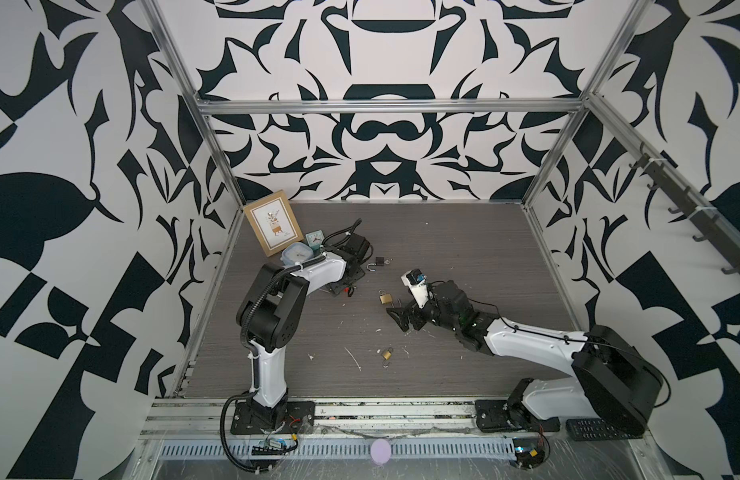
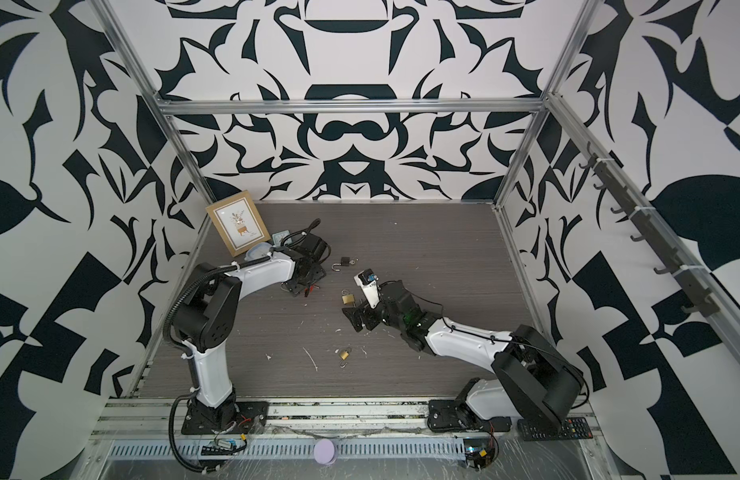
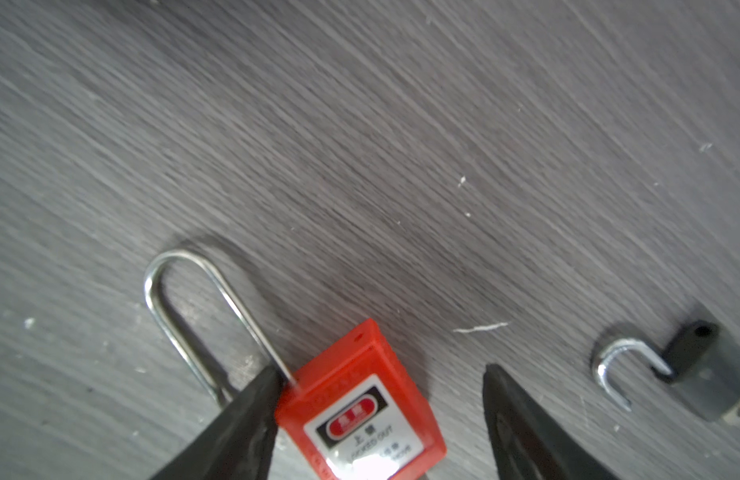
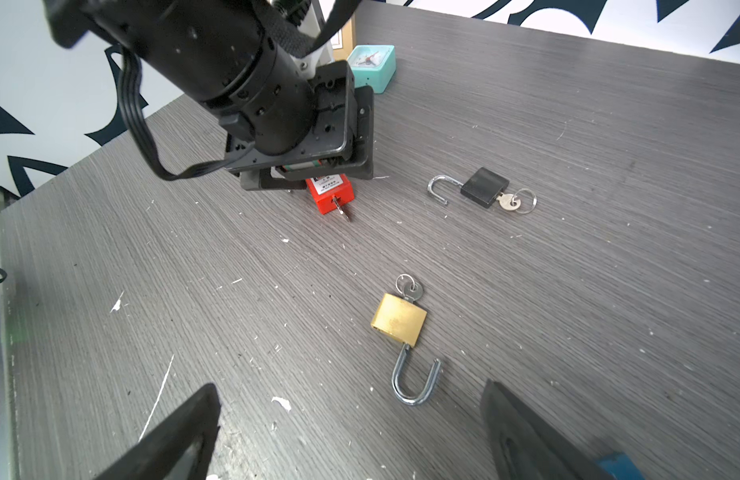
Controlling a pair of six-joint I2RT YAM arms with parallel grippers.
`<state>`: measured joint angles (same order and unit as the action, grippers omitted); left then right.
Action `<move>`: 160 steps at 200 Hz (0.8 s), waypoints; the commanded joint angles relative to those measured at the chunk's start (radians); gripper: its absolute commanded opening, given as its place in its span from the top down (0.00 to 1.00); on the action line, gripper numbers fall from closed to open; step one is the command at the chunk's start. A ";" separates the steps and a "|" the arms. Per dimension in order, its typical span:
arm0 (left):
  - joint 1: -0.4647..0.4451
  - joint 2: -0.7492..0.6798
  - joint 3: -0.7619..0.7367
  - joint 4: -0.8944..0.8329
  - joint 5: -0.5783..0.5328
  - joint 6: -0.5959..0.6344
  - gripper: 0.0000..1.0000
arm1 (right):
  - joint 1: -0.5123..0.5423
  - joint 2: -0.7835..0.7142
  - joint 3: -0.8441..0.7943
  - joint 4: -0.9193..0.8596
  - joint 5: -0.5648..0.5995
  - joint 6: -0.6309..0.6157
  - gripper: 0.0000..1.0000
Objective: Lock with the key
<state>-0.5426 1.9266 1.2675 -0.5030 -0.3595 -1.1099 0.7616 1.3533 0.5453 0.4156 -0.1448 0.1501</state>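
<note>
A red padlock (image 3: 360, 407) lies on the table with its long shackle (image 3: 185, 299) raised out of the body and a key (image 4: 342, 208) in its base. My left gripper (image 3: 381, 369) stands over it, open; one finger (image 3: 252, 415) touches the body's edge and the other finger stands apart. In the right wrist view, a brass padlock (image 4: 398, 319) with a key and a swung-out shackle lies just ahead of my open, empty right gripper (image 4: 351, 384). Both top views show the right gripper (image 1: 397, 319) raised beside that brass padlock (image 2: 348, 298).
A black padlock (image 1: 378, 262) with key and open shackle lies right of the left gripper (image 1: 343, 286). Another brass padlock (image 1: 387, 354) lies nearer the front. A picture frame (image 1: 272, 227), clock (image 1: 315, 239) and clear container (image 1: 295, 254) stand back left. A remote (image 1: 597, 429) lies front right.
</note>
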 commanded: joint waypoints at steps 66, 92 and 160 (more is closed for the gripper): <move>-0.022 0.001 0.002 -0.104 -0.013 -0.034 0.33 | 0.005 0.029 0.045 -0.004 0.006 0.000 0.01; -0.028 -0.019 -0.007 -0.112 -0.007 -0.034 0.33 | 0.004 0.027 0.042 -0.005 0.009 0.000 0.01; -0.037 -0.077 -0.071 -0.115 0.002 -0.062 0.43 | 0.004 0.028 0.041 -0.010 0.014 0.002 0.01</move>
<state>-0.5766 1.8954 1.2236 -0.5705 -0.3511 -1.1465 0.7616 1.3914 0.5545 0.4072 -0.1410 0.1509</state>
